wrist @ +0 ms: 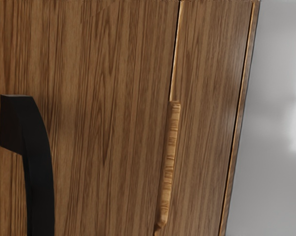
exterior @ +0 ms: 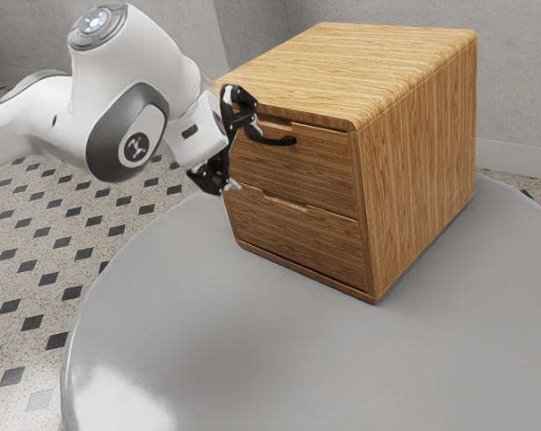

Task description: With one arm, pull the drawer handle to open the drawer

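Black handle [wrist: 32,162] curves off the top drawer [exterior: 292,166], near that front's end on the exterior view's left. The drawer looks shut, its face level with the lower drawer [exterior: 292,229], which bears a wooden lip [wrist: 168,162]. The claw [exterior: 225,139] hangs right at the handle's end, fingers spread wide one above the other, gripping nothing. Both drawers sit in a wooden cabinet [exterior: 414,162] on the round grey desk [exterior: 297,359].

wood-grain top drawer [exterior: 299,172], black curved handle [exterior: 279,141] on its front
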Controlling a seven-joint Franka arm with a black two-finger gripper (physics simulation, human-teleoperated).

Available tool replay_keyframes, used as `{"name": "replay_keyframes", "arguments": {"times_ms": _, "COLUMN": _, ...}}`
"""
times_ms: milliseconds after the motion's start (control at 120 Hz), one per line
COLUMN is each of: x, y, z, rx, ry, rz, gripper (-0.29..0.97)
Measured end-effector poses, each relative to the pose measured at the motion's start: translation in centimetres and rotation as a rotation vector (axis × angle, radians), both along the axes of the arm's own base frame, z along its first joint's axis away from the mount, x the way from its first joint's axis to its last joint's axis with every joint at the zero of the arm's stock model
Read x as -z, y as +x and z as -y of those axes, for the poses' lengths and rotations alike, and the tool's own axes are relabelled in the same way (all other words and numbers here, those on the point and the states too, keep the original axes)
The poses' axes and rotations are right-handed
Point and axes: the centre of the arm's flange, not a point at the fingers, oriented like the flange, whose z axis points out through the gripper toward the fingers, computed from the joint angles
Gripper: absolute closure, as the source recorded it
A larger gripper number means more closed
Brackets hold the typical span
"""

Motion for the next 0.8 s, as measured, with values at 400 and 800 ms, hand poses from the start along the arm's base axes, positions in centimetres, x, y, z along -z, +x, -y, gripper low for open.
{"name": "replay_keyframes", "arguments": {"times_ms": 400, "x": 1.4, "y": 1.0, "z": 0.1, "rx": 0.003, "ry": -0.009, "rz": -0.021, "gripper": -0.01}}
{"name": "replay_keyframes", "arguments": {"times_ms": 800, "x": 1.0, "y": 0.4, "z": 0.0, "rx": -0.001, "ry": -0.014, "rz": -0.02, "gripper": 0.01}}
